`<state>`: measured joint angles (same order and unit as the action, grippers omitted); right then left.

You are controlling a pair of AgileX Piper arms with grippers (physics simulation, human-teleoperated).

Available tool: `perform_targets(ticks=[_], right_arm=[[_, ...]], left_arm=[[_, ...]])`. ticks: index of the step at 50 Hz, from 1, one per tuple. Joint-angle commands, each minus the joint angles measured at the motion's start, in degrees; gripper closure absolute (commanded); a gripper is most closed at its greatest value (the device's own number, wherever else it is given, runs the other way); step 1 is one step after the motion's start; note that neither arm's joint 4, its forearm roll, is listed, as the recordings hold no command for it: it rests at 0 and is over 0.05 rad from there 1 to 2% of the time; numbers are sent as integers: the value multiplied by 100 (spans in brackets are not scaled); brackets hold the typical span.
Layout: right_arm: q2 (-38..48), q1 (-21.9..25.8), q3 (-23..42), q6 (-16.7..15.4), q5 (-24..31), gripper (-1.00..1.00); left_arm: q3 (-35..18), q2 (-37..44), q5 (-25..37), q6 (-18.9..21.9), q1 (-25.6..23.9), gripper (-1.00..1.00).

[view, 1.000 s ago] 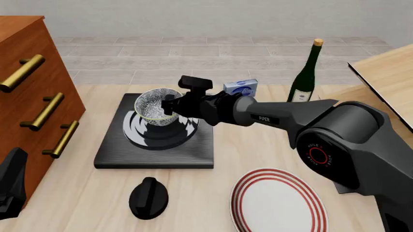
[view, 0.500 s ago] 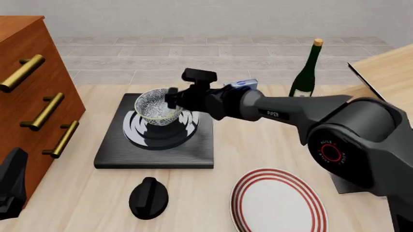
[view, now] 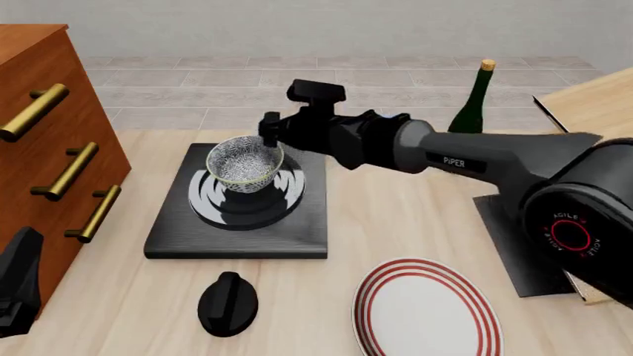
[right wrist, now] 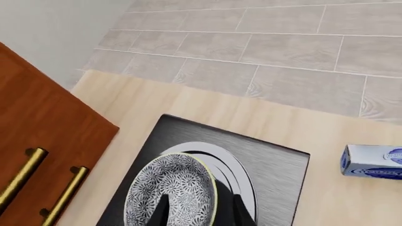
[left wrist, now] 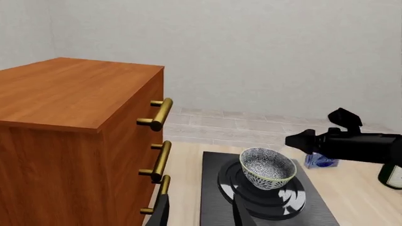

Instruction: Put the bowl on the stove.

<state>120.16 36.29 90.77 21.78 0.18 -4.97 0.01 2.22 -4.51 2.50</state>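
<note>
The speckled grey-blue bowl point(view: 243, 163) stands upright on the burner rings of the black stove point(view: 296, 222). My right gripper point(view: 269, 130) hovers open just above the bowl's far right rim and does not touch it. In the right wrist view the open fingers point(right wrist: 162, 211) stand over the bowl point(right wrist: 169, 195) and the stove point(right wrist: 276, 174). My left gripper point(view: 18, 285) rests open and empty at the near left by the dresser. The left wrist view shows its fingertips point(left wrist: 242, 214), the bowl point(left wrist: 267, 167), the stove point(left wrist: 210, 188) and the right gripper point(left wrist: 301, 140).
A wooden dresser point(view: 40, 111) with brass handles stands left of the stove. A black knob-like object point(view: 227, 302) and a red-striped plate point(view: 425, 308) lie near the front. A green bottle point(view: 473, 104) stands at the back right, with a small blue box point(right wrist: 373, 162) beside the stove.
My right gripper has let go of the bowl's rim and risen up and back from it. The bowl stays on the burner. The left arm has not moved.
</note>
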Motion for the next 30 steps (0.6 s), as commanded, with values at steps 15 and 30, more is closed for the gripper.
perform_targets(ticks=[15,30], right_arm=[[-1434,-223,-1088,-574,-312,-100],[-2561,-262,-2673,-1264,-1070,-100]], left_arm=[[-139,-1,9,68,68,-100],[-248,-1,-8,182,216,-100]])
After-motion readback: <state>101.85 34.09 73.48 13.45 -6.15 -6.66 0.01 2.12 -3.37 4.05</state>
